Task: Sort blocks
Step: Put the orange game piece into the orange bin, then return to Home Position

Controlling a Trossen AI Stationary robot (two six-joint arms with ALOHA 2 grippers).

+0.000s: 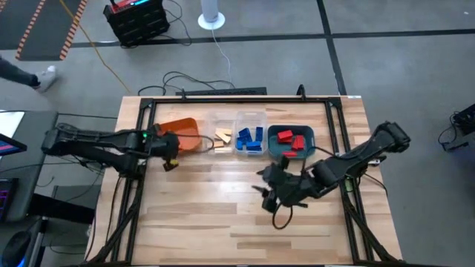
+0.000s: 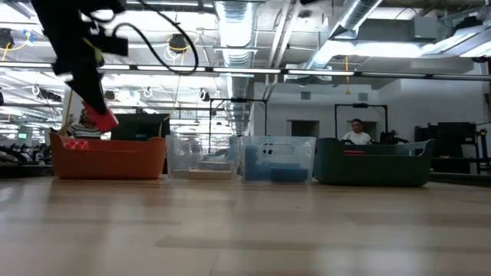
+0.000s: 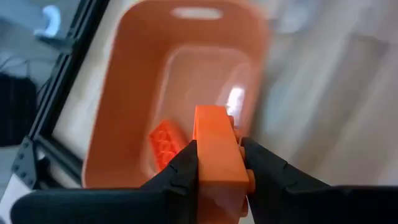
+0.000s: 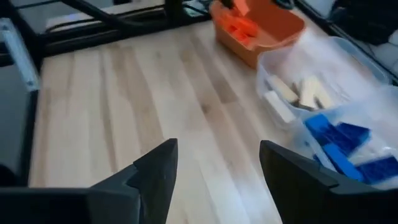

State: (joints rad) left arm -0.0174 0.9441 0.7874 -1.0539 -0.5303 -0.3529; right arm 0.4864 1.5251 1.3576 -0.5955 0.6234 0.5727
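A: What is the left pincer [image 3: 217,165] doing?

B: It is gripping an orange block [image 3: 216,149] between its fingers and hanging over the orange tray [image 3: 134,93], at the left end of the tray row. Another orange block [image 3: 165,142] is lying inside that tray.

A: And the right pincer [image 4: 214,168]?

B: It is hanging released, fingers spread with nothing between them, over bare desk [image 1: 215,208] in front of the trays.

A: Where are the other blocks sitting?

B: Tan blocks [image 1: 222,136] are lying in the first clear tray [image 1: 211,119], blue blocks [image 1: 251,138] in the second clear tray [image 1: 251,116], and red blocks [image 1: 291,140] in the teal tray [image 1: 273,152]. The four trays are standing side by side along the far part of the desk.
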